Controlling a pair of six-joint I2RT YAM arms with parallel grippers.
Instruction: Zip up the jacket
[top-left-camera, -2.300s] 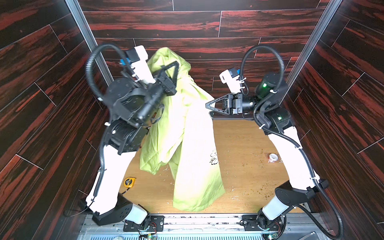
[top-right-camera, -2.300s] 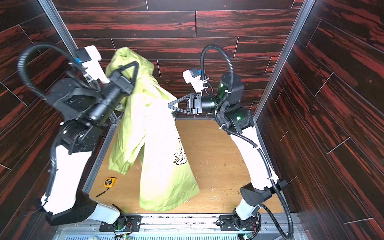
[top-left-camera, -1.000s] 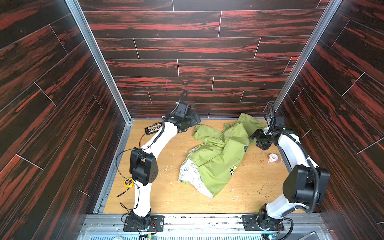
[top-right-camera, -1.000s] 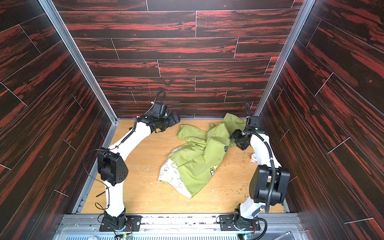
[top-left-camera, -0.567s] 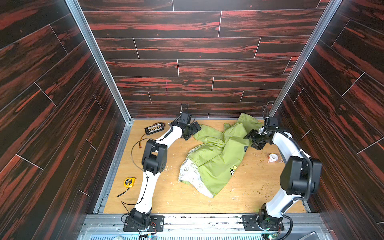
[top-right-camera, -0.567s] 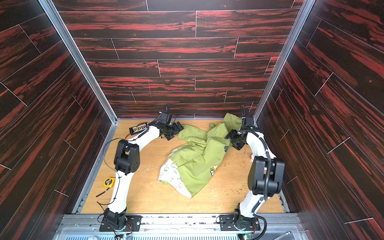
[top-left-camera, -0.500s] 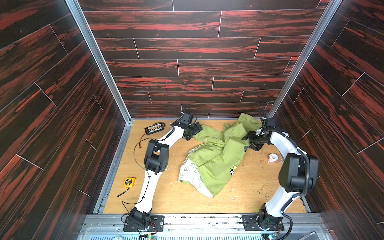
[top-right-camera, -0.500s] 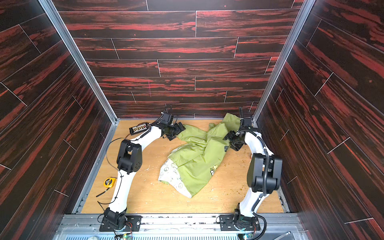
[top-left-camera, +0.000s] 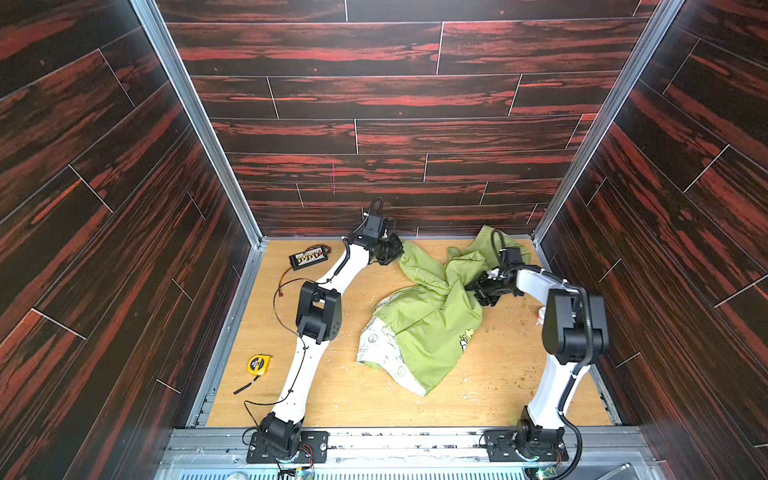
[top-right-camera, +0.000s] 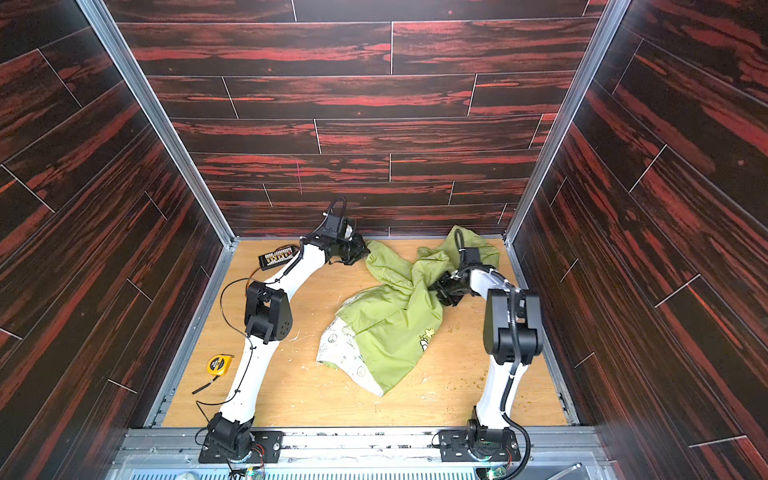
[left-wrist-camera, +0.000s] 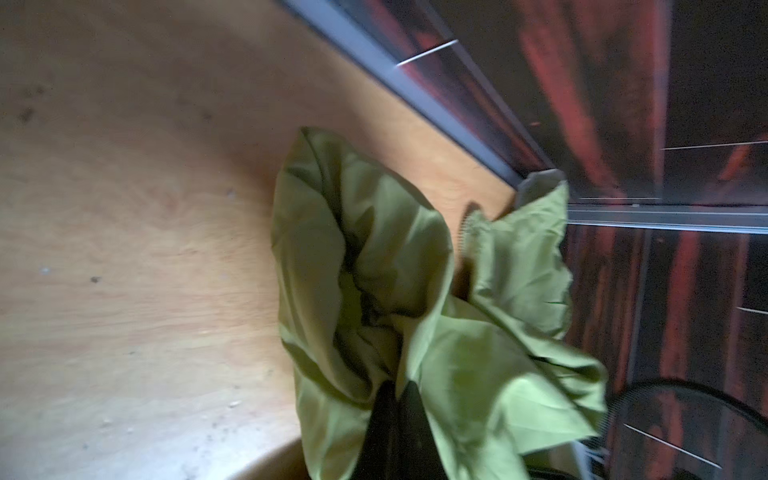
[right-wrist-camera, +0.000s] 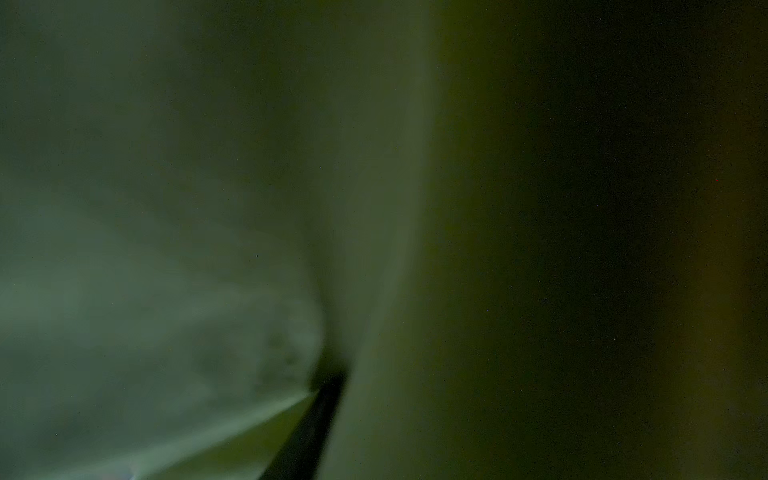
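Jacket (top-left-camera: 432, 316) lies crumpled between desk (top-left-camera: 353, 399) centre and far right corner. Your left gripper (top-left-camera: 392, 251) pinches its fabric shut; right gripper (top-left-camera: 482, 286), buried, cannot be told. Blind pulling may slip.

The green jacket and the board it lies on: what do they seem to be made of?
Jacket: probably a thin synthetic weave such as nylon, with a slight sheen; it crumples into sharp, light folds. Board: looks like light wood or a wood-look laminate, matte; faint grain and scuffs show on it, which one I cannot tell.
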